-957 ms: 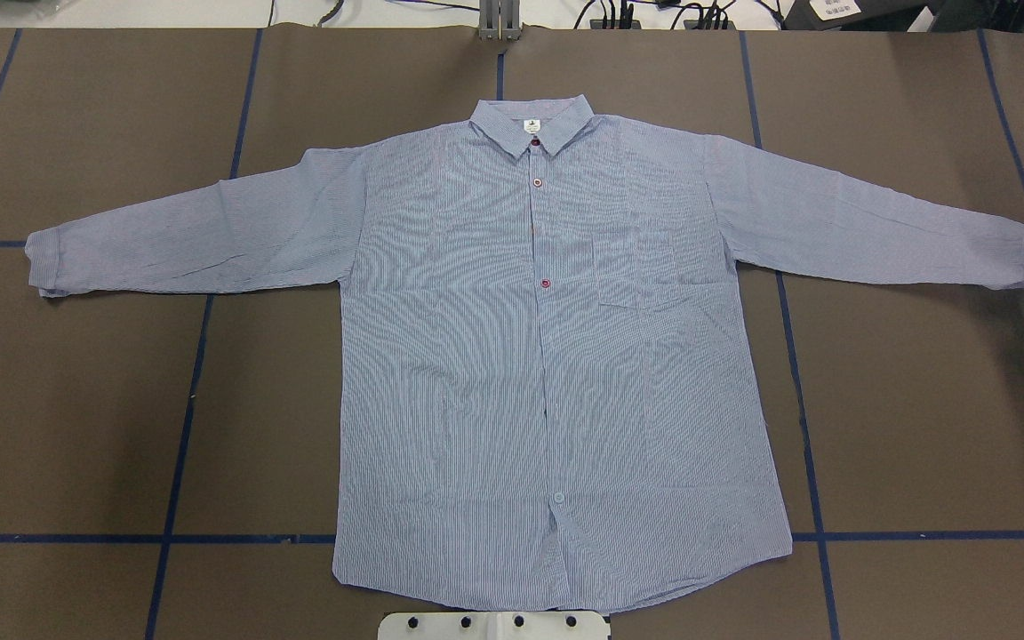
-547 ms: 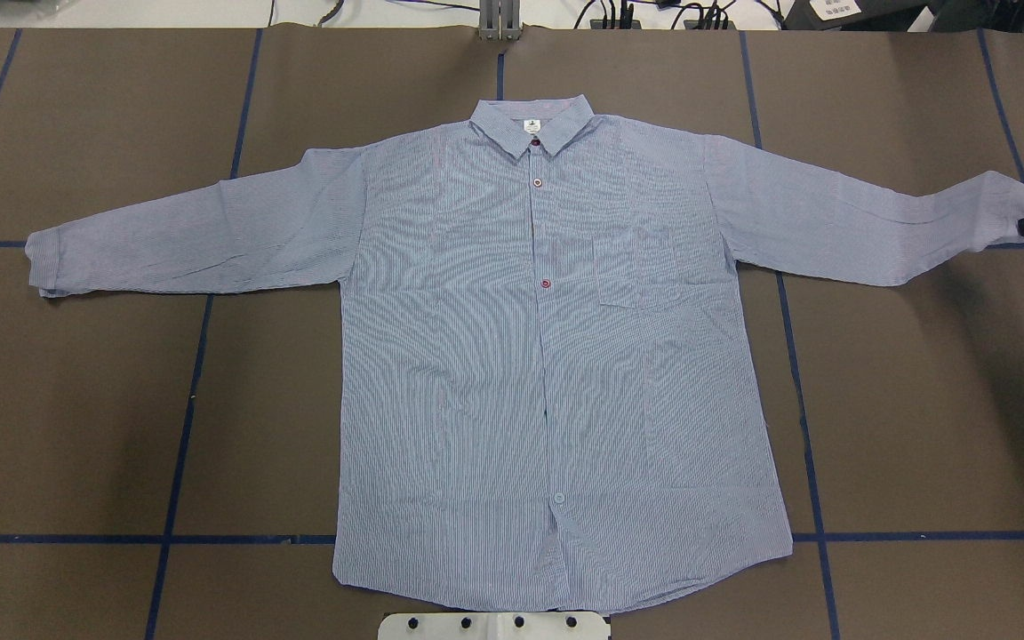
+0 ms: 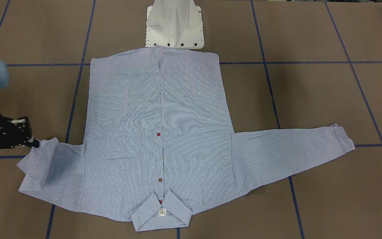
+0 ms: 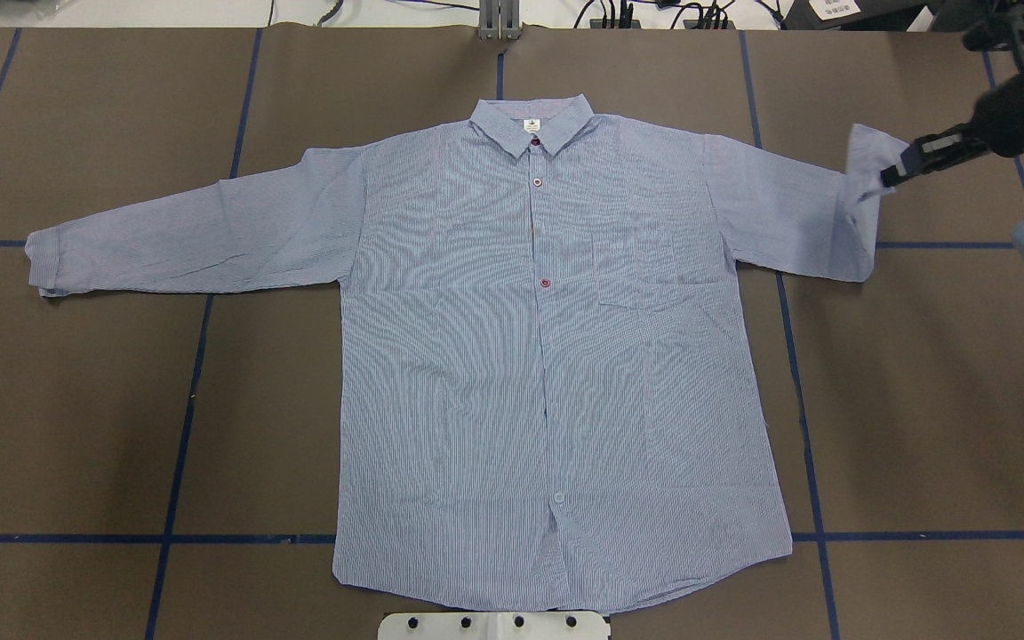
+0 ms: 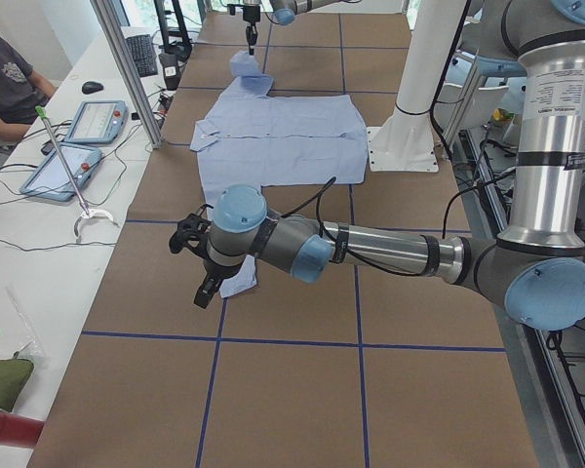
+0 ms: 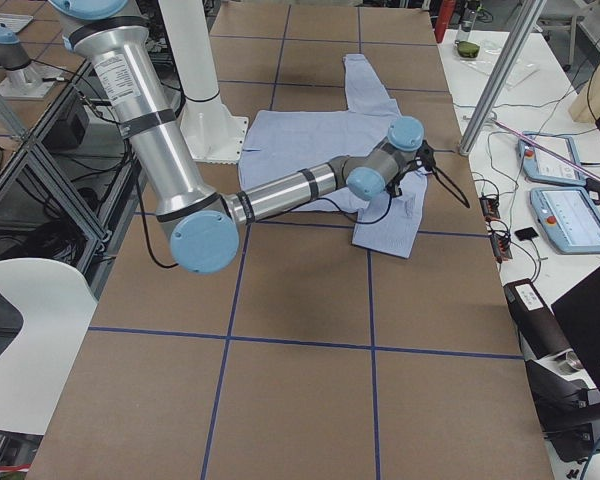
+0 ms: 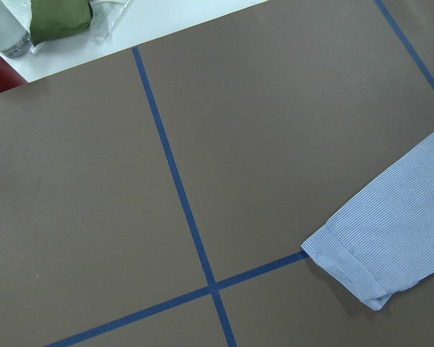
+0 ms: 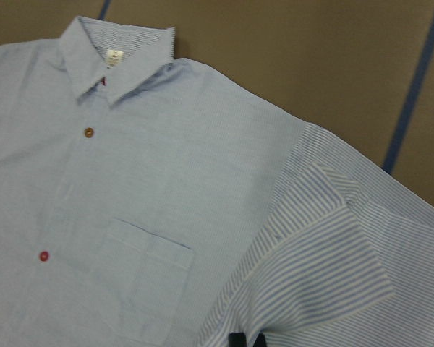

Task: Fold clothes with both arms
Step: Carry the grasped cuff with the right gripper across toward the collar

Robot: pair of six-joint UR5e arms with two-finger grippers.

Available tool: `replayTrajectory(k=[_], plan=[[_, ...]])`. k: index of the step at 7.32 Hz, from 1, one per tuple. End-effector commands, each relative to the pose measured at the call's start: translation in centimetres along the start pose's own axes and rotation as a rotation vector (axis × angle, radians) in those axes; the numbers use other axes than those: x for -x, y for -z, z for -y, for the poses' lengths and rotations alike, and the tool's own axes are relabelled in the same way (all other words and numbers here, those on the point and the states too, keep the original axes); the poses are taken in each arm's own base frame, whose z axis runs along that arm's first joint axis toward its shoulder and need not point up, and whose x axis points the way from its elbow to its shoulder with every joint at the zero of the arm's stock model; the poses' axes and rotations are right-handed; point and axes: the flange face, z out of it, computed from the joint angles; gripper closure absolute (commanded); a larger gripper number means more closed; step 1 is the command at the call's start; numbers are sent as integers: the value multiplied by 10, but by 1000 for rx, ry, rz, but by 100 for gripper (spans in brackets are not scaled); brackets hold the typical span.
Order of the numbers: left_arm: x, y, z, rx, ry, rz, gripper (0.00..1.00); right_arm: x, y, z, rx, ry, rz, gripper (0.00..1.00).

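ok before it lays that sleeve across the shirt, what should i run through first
1. Grip: the right end effector is shut on the end of the lifted sleeve. Ok.
2. Lifted sleeve: its outer part is off the table, doubled back toward the shoulder, not yet over the chest. Ok.
3. Shirt: the body lies flat, buttons up, collar neat. Ok.
4. Flat sleeve: stretched out on the table, its end lying free. Ok.
5. Left end effector: near that sleeve's end, seen only from the side. Open or shut: cannot tell.
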Motion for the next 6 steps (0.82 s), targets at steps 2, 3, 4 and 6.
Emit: replayTrajectory(k=[2,3,4,6], plan=[[3,-3,-4,10,10,0,0,175,-28,63,-21,9,23,100],[5,-5,-7,14,13,-1,0,222,-45,67,-50,38,11,100],[6,-5,-8,14,13,0,0,255,-59,68,-66,25,8,100],[7,-7,-11,18,16,-1,0,294,-92,83,-79,43,-28,100]])
